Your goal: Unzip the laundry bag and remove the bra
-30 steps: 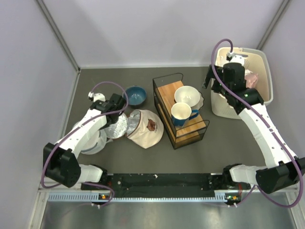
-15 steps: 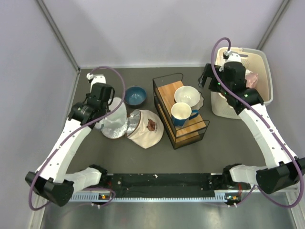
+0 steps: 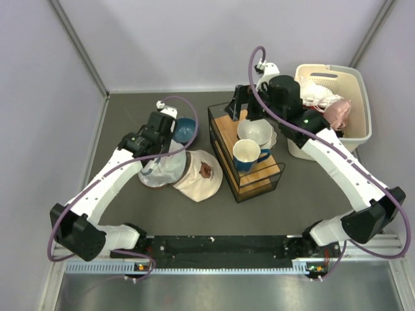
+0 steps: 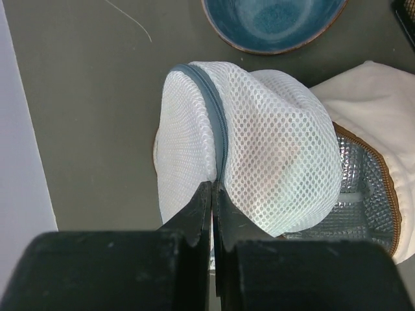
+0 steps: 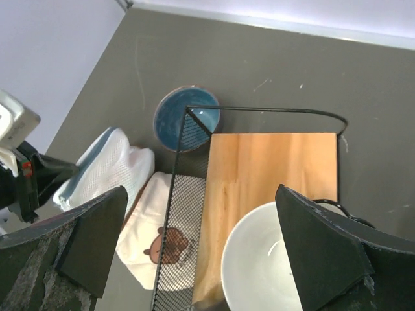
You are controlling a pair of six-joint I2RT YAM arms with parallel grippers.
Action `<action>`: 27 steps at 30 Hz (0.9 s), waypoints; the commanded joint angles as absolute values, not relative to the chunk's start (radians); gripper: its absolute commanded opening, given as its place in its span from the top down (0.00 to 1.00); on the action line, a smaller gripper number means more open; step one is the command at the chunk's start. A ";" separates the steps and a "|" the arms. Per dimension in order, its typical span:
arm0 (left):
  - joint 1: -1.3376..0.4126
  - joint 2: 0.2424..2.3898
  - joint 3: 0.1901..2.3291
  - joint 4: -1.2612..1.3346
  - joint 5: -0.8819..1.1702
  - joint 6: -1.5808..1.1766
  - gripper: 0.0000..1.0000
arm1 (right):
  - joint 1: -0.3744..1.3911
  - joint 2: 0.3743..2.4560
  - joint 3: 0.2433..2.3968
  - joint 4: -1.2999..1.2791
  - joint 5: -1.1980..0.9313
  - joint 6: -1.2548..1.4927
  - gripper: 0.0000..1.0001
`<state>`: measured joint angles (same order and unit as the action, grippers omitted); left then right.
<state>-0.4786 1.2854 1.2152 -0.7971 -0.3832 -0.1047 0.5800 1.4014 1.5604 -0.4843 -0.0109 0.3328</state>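
Note:
The laundry bag (image 4: 272,142), a white mesh pouch with a grey-blue zip seam (image 4: 211,110), hangs bunched over the cream pouch. My left gripper (image 4: 213,186) is shut on the bag's zip seam, its fingers pressed together. From above, the left gripper (image 3: 155,161) holds the bag (image 3: 167,170) just left of the rack. The bra is hidden; only a faint warm tint shows through the mesh. My right gripper (image 5: 201,194) stands wide open with nothing in it, above the rack's wooden shelf (image 5: 272,175), and appears from above as the right gripper (image 3: 241,107).
A blue bowl (image 3: 184,129) sits behind the bag. The cream pouch with a brown bear mark (image 3: 201,173) lies beside it. The black wire rack (image 3: 224,139) carries a white bowl (image 3: 254,131) and a mug (image 3: 246,154). A beige basket (image 3: 360,91) with laundry stands at the right.
My left gripper closed on the laundry bag and carried it up and to the right. The right arm swung left from the basket to over the rack, still open.

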 commanded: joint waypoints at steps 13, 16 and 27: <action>-0.454 1.243 1.327 -0.675 -0.319 -0.245 0.17 | 0.598 1.407 1.598 -0.430 -0.061 0.344 0.01; -0.414 1.207 1.336 -0.742 -0.351 -0.319 0.16 | 0.598 1.398 1.585 -0.428 -0.060 0.341 0.01; -0.042 0.927 1.097 -0.982 -0.142 -0.787 0.14 | 0.600 1.393 1.572 -0.423 -0.077 0.345 0.01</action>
<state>-0.1047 1.0149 1.2087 -0.8948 -0.2878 -0.5674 0.5926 1.4300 1.5597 -0.4774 -0.0582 0.3416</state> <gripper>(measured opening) 0.854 0.989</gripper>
